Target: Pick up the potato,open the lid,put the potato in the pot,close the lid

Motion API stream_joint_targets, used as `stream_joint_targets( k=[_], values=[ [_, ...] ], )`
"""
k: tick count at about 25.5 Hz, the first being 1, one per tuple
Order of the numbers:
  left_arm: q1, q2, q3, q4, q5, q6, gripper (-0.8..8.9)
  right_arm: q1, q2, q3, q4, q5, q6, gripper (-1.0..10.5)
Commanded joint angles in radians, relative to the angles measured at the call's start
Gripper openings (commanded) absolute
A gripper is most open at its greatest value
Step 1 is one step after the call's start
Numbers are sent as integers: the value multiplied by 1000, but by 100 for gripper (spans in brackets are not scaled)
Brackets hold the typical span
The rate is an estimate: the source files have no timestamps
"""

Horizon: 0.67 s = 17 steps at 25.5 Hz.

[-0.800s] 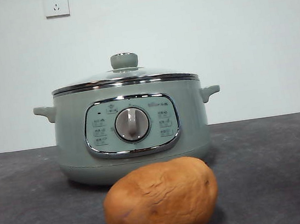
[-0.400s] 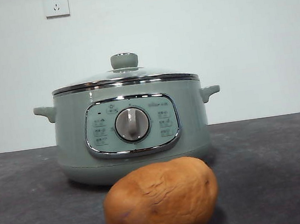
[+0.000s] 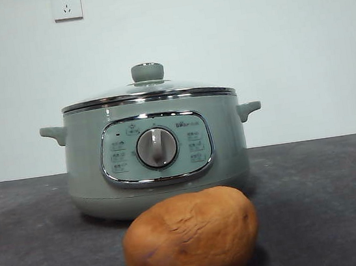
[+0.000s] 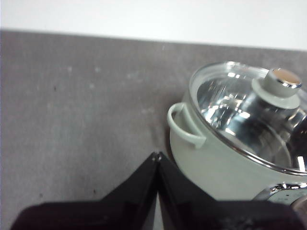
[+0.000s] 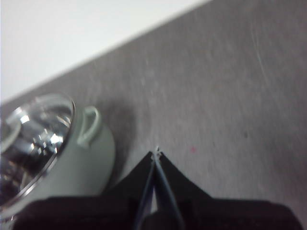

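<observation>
Front view shows nothing changed from the earlier frames: the potato lies in the same spot on the dark grey table, nearest the camera and just in front of the pot, a little right of the pot's dial. The lid sits closed on the pot's rim, its sage-green knob upright at the centre. No arm enters this view. Two white wall sockets hang on the pale wall far behind.

Through the glass lid in the left wrist view, only a shiny metal interior with bright reflections shows; whether anything lies inside cannot be told. The left gripper has its two black jaws pressed together at the tips, holding nothing, above bare table just beside the pot's left side handle.

The right gripper likewise has its jaws closed tip to tip and empty, over bare table near the pot's right handle, with the lid's rim and glass at the frame's edge. That picture is somewhat blurred. The potato is not seen in either wrist view.
</observation>
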Motion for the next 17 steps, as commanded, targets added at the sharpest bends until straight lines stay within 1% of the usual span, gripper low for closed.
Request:
stream_joint_targets(
  k=[1, 2, 3, 4, 6, 8, 9, 10, 12, 13, 14, 16, 17],
  values=[
    [2, 43, 32, -34, 4, -14, 2, 0, 67, 69, -73, -26, -21, 11],
    [2, 60, 43, -50, 4, -14, 9, 0, 90, 89, -97, -39, -26, 12],
    [2, 82, 58, -72, 8, -14, 37, 0, 119, 114, -126, -54, -33, 23],
    [2, 98, 67, -87, 16, -14, 83, 0, 140, 131, -146, -59, -43, 77],
    [2, 129, 80, -107, 39, -14, 243, 0, 182, 161, -185, -60, -76, 290],
    [2, 159, 84, -119, 64, -14, 444, 0, 221, 185, -214, -79, -101, 538],
    [2, 171, 84, -121, 77, -14, 508, 0, 237, 192, -223, -91, -114, 613],
    [2, 184, 84, -127, 87, -14, 547, 0, 257, 200, -236, -106, -136, 668],
    [2, 219, 84, -134, 108, -13, 576, 1, 308, 213, -263, -134, -173, 701],
    [2, 240, 84, -137, 108, -13, 576, 1, 337, 219, -274, -135, -192, 702],
    [1, 259, 84, -141, 109, -13, 600, 3, 366, 222, -289, -136, -213, 702],
    [1, 293, 84, -143, 147, -13, 755, 24, 421, 222, -307, -141, -229, 703],
    [1, 308, 84, -142, 175, -12, 760, 40, 445, 222, -308, -140, -249, 703]
  ],
)
